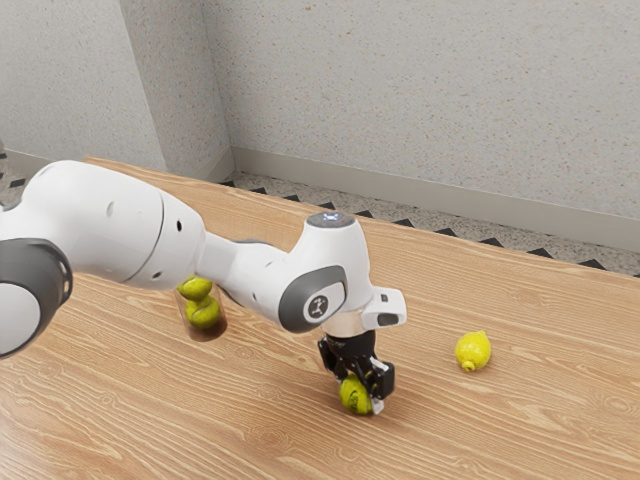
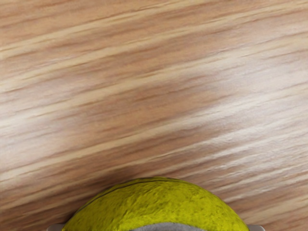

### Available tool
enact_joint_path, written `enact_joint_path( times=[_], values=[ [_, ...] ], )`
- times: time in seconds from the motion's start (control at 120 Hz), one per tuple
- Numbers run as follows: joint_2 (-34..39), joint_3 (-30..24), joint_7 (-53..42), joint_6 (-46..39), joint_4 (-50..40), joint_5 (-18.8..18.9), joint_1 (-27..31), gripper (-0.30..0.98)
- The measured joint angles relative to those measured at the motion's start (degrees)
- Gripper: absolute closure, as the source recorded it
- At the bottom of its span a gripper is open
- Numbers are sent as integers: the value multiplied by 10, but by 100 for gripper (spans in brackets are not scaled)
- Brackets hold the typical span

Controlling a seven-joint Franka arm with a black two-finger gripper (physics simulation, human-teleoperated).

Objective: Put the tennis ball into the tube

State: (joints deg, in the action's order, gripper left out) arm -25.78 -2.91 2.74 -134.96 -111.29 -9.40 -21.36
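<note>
In the exterior view my gripper [image 1: 358, 392] points down low over the table, shut on the yellow-green tennis ball [image 1: 354, 396]. The ball [image 2: 159, 207] shows large in the wrist view, with a grey fingertip against it on either side. Whether its underside touches the table cannot be told. The clear tube [image 1: 209, 334] stands to the exterior view's left of the gripper, with two yellow-green balls stacked inside. My arm passes close beside its upper part and may hide some of it.
A yellow lemon [image 1: 473, 351] lies on the wooden table [image 1: 540, 420], to the exterior view's right of the gripper. The wall and patterned floor are beyond the table's far edge.
</note>
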Motion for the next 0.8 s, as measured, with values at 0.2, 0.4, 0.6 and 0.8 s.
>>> enact_joint_path(
  times=[0.2,0.4,0.6,0.8],
  values=[
    [75,9,5,47,-5,4,5,33],
    [161,12,9,148,-5,7,67,34],
    [229,17,10,237,-4,17,124,35],
    [245,76,9,314,43,35,119,35]
  ],
)
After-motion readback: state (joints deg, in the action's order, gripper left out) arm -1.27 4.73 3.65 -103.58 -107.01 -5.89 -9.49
